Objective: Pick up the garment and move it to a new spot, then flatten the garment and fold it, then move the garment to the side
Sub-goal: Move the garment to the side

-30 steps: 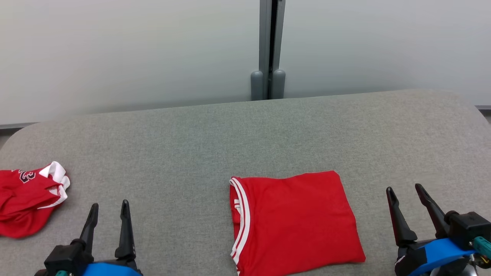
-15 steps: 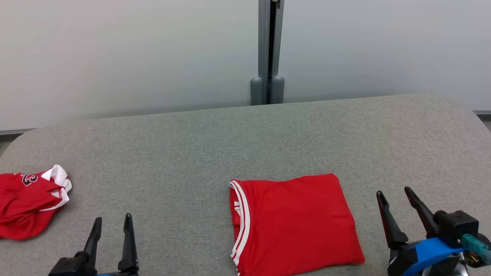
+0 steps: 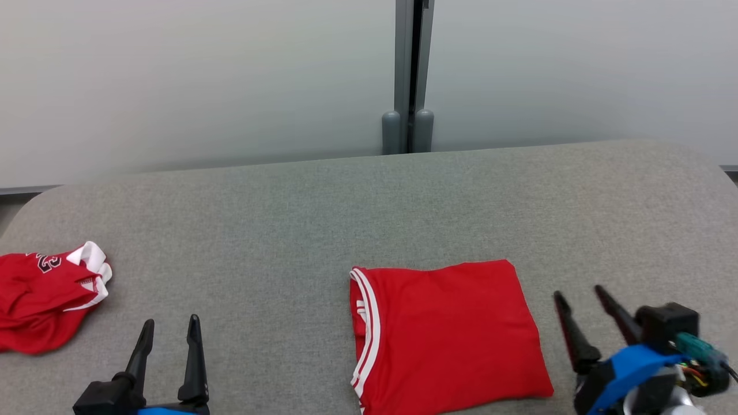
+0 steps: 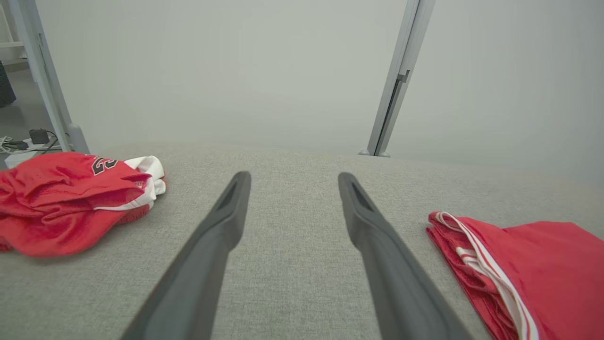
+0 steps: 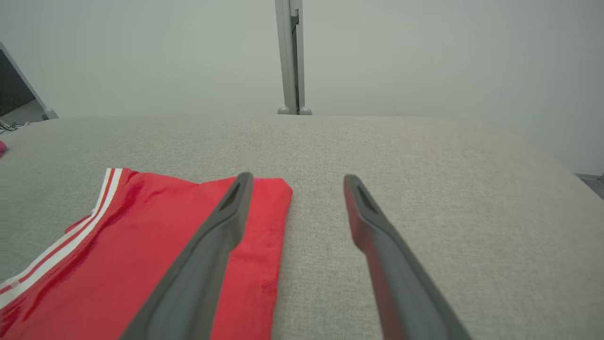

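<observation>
Garment [image 3: 450,334]: red, folded into a neat rectangle, lying flat at the middle of the near side of the grey table [image 3: 288,219].
Crumpled jersey [image 3: 46,300]: a loose red-and-white heap at the far left of the table, well apart from the folded piece.
Left gripper [image 3: 172,320]: low at the left, fingers spread and holding nothing, pointing over bare table between the two red pieces.
Striped trim [image 3: 369,328]: white bands run down the garment's left edge. The layers look stacked here, so this side seems likeliest to spill open.
Right gripper [image 3: 578,291]: just beside the garment's right edge, fingers parted and empty. In the right wrist view one finger lies across that edge, but I cannot tell whether it touches.
Step in hand: folding looks done, so what is left is probably moving the garment to the side.
Doing it well: come in low and pinch through every layer at the edge. Lift only a little and keep the stack level. Set it down on bare table, clear of the jersey.
</observation>
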Robot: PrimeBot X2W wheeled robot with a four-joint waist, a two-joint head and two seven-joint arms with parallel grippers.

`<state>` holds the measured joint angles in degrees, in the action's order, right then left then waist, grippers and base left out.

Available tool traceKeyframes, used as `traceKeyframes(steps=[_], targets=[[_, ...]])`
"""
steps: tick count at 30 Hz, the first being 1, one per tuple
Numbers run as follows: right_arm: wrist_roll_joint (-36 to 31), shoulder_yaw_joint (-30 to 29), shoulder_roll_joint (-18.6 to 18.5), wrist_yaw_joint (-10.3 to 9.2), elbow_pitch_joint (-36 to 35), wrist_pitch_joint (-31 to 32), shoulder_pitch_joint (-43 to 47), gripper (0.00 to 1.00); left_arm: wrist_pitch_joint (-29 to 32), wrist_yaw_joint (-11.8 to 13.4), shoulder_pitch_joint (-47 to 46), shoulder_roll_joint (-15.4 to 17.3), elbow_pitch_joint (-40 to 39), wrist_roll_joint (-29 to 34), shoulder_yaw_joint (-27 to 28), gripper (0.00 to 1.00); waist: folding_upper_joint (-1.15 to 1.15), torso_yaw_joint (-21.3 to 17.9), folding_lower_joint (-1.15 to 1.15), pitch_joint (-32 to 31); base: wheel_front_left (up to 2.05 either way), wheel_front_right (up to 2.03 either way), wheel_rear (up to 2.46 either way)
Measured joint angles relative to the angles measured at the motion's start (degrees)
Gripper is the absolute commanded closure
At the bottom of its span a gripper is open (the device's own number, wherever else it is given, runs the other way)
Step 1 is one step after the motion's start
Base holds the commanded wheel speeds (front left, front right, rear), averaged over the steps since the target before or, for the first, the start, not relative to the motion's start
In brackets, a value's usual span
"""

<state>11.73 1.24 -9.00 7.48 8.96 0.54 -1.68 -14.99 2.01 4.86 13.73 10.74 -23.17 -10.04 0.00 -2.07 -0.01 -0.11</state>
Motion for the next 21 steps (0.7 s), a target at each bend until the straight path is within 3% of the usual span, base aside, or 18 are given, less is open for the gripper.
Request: traceKeyframes(steps=[4, 8, 11, 19, 20, 21], targets=[[3.3, 0.3, 1.7, 0.01, -0.1, 12.8, -2.2, 0.0, 0.2, 0.0, -1.3, 0.5, -1.0, 0.1, 0.0, 0.0, 0.0, 0.3, 0.0, 1.9, 0.0, 0.0, 0.0], [3.2, 0.9, 1.0, 0.01, -0.5, 28.3, -6.9, 0.0, 0.5, 0.0, -4.3, 0.8, -2.1, 0.5, -0.1, 0.0, 0.0, 0.7, 0.02, 5.1, 0.0, 0.0, 0.0], [2.9, 0.7, 0.9, 0.01, 0.5, 36.4, -9.9, 0.0, 0.7, 0.0, -6.4, 1.0, -2.2, 0.7, -0.4, 0.0, 0.0, 1.6, 0.02, 7.2, 0.0, 0.0, 0.0], [1.5, -0.3, 1.8, 0.0, 5.8, 45.4, -13.2, 0.0, 0.7, -1.0, -9.3, 0.7, -1.2, 1.2, -1.9, 0.0, 0.0, 4.2, 0.02, 10.8, 0.0, 0.0, 0.0], [1.8, 0.1, 1.8, -0.01, 5.8, 45.9, -13.5, 0.08, 0.7, -1.0, -9.4, 0.7, -1.0, 1.2, -1.9, 0.0, 0.0, 4.4, 0.02, 11.1, 0.0, 0.0, 0.0], [2.0, 0.7, 1.6, -0.07, 5.9, 46.4, -13.6, 0.47, 0.6, -1.0, -9.5, 0.8, -0.9, 1.2, -1.9, 0.0, 0.0, 4.5, 0.02, 11.3, 0.0, 0.0, 0.0]])
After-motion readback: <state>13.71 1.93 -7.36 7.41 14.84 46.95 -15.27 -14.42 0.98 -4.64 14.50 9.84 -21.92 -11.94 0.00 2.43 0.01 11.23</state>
